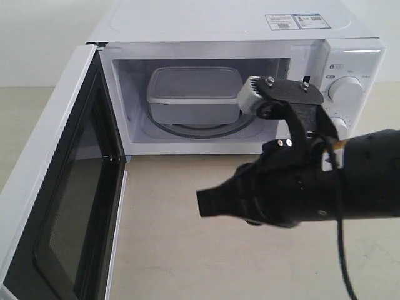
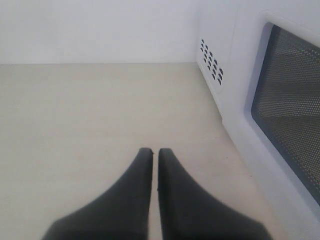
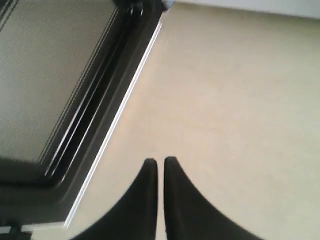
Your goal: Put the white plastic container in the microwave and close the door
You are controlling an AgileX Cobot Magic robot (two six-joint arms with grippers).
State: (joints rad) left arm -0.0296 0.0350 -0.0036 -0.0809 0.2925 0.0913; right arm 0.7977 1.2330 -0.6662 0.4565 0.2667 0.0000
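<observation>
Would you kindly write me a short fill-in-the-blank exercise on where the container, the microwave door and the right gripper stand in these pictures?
1. The white plastic container rests ____ the microwave, with its lid on.
2. The door is swung ____, at the left of the exterior view.
3. The right gripper is shut and holds ____.

Missing words: inside; open; nothing.
</observation>
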